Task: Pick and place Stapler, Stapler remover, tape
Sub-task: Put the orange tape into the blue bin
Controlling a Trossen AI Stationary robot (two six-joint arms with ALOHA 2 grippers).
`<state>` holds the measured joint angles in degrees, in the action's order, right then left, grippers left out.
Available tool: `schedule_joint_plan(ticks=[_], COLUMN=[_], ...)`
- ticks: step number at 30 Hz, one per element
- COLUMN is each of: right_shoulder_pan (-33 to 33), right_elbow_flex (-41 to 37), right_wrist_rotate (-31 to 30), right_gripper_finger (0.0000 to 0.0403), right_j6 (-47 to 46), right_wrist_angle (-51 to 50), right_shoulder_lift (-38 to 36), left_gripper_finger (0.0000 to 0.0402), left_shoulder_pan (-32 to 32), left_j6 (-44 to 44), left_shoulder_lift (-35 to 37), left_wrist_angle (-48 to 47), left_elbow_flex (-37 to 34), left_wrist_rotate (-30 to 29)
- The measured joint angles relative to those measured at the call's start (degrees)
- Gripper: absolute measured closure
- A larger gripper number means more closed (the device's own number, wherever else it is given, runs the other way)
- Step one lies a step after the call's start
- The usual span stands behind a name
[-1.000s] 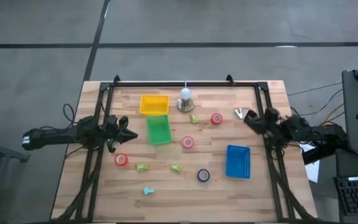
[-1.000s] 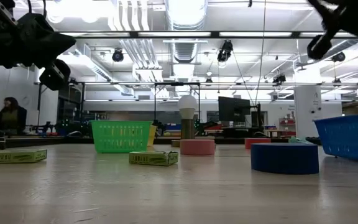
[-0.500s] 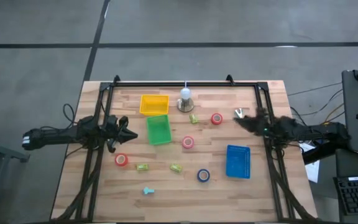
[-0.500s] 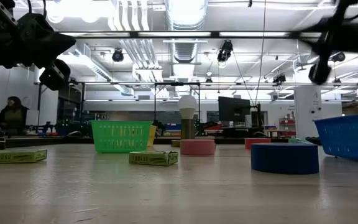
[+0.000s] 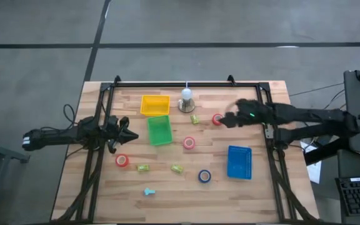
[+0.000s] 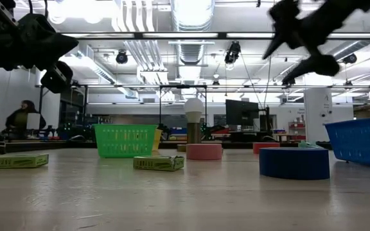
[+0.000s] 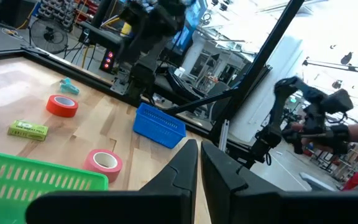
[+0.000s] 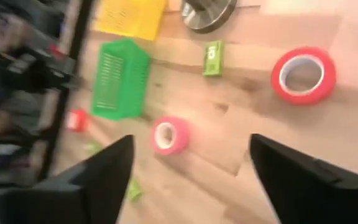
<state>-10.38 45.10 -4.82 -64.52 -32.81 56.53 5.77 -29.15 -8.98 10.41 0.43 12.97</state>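
My right gripper [image 5: 225,120] hovers open beside and above a red tape roll [image 5: 217,119], which lies flat ahead of its fingers [image 8: 304,73]. Two more red tape rolls [image 5: 189,142] [image 5: 122,160] and a blue one [image 5: 204,176] lie flat on the wood. Small green boxes [image 5: 194,119] [image 5: 143,167] [image 5: 177,169] and a small teal piece [image 5: 149,192] lie among them; which is the stapler or the stapler remover I cannot tell. My left gripper [image 5: 125,132] waits shut at the table's left, above the surface.
A yellow basket [image 5: 155,104] and a green basket [image 5: 160,130] stand left of centre, a blue basket [image 5: 239,162] at the right. A light bulb on a round metal base [image 5: 186,100] stands at the far middle. A black frame [image 5: 186,85] rims the table.
My right gripper has swung from the table's right edge toward the left, out over the far-right red tape roll, and its fingers have opened wide. Nothing on the table has moved.
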Motion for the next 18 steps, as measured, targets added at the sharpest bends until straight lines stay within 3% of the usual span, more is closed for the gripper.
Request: schedule_joint_plan(ticks=[3, 7, 12, 18], right_shoulder_pan=[-5.6, -11.0, -12.0, -13.3], right_elbow_flex=[6.7, 15.3, 24.3, 30.4], right_wrist_rotate=[5.0, 11.0, 11.3, 10.0], right_gripper_finger=[0.0019, 0.0006, 0.0007, 0.0007], right_j6=[8.9, 18.3, 32.0, 39.6], right_wrist_angle=[-3.8, -16.5, -25.4, -26.1], right_shoulder_lift=[10.7, 24.7, 36.3, 43.8], left_gripper_finger=[0.0378, 0.0378, 0.0378, 0.0378], left_shoulder_pan=[0.0, 0.0, 0.0, 0.0], left_j6=[0.0, 0.0, 0.0, 0.0], left_shoulder_lift=[0.0, 0.0, -0.1, -0.2], left_wrist_angle=[0.0, -0.2, -0.3, -0.3], left_elbow_flex=[0.0, 0.0, 0.0, 0.0], left_wrist_rotate=[0.0, 0.0, 0.0, 0.0])
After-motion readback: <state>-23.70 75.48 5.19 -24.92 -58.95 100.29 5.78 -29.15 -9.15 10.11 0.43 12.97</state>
